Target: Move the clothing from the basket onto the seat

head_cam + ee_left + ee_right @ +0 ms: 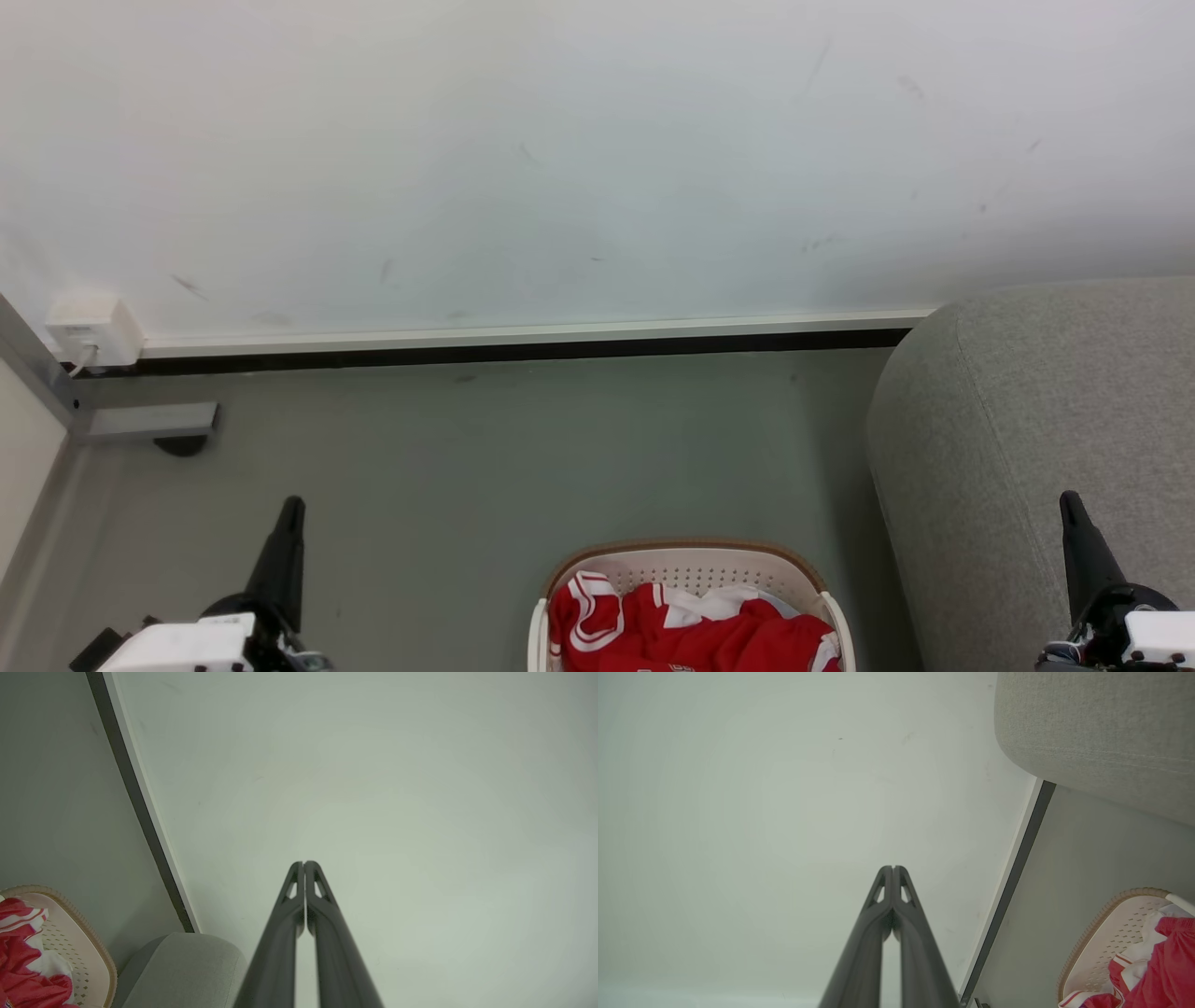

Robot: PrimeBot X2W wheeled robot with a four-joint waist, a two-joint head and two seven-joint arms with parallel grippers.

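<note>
Well, start-of-job pose: red and white clothing (691,635) heaped in the basket (691,567), left hand (291,511) and right hand (1069,509) both parked empty.
The basket stands on the floor (467,467) with the seat (1027,420) just to its right, I'd guess so each piece only needs a short swing across. The left hand hangs off to the basket's left and the right hand off to its right by the seat. Both are well apart from the rim and point at the wall (597,168) beyond the basket, probably so nothing snags the pile before a reach. Wrist views show each hand's fingers pressed together tip to tip, gripping and touching nothing. Basket's near half is cut off, so how many pieces it holds I can't say.
</note>
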